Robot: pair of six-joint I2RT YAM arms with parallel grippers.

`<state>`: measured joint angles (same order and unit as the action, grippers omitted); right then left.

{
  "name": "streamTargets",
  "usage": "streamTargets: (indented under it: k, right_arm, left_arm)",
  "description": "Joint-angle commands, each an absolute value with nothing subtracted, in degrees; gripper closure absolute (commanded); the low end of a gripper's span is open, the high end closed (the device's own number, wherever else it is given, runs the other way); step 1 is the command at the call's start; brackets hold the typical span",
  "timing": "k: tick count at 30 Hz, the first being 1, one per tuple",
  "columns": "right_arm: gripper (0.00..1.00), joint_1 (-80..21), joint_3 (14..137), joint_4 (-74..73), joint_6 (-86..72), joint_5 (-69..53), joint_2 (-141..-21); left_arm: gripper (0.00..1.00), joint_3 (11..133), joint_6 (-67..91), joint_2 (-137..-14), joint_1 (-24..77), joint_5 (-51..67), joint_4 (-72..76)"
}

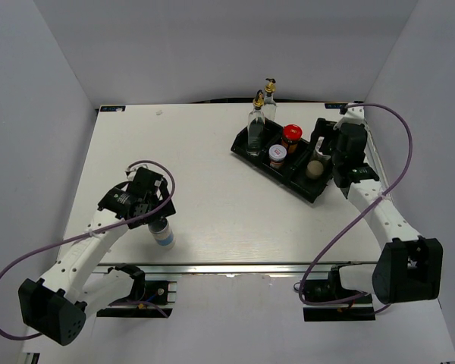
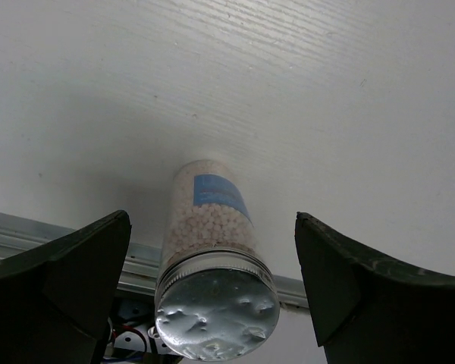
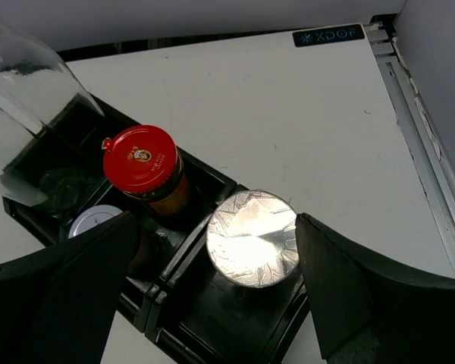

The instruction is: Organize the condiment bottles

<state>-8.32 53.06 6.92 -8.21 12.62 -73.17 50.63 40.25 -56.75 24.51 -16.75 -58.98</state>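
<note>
The worktop (image 1: 205,167) is white with a faint fine grain, and the tray (image 3: 183,262) is black. The near shaker (image 2: 211,227) shows a dimpled silver cap, pale pinkish-white beads and a blue label. The tray shaker (image 3: 252,237) has a crinkled silver cap. The brown jar (image 3: 142,157) has a red lid over amber-brown, and the small jar (image 3: 95,220) has a white lid. The front bottle (image 1: 255,129) and rear bottle (image 1: 269,102) are clear glass with gold pourers
</note>
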Motion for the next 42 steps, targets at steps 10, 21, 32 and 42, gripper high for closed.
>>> streamTargets:
  k: [10, 21, 32, 42]
  right_arm:
    - [0.11, -8.1, 52.7, 6.7, -8.2, 14.6, -66.2]
    - [0.11, -8.2, 52.1, 5.7, -8.1, 18.6, -65.2]
    - [0.11, -5.7, 50.7, 3.4, -13.3, 27.9, -61.9]
    - [0.11, 11.9, 46.0, 1.1, -18.6, 18.1, -58.2]
  left_arm:
    - [0.02, 50.8, 37.7, -58.3, 24.4, -10.3, -66.4]
    - [0.35, 52.4, 37.8, -59.1, 24.4, -3.0, -65.2]
    - [0.88, 60.6, 37.2, -62.0, 27.2, -6.0, -60.3]
    - [1.00, 79.3, 32.5, -80.7, 44.8, -8.5, -41.3]
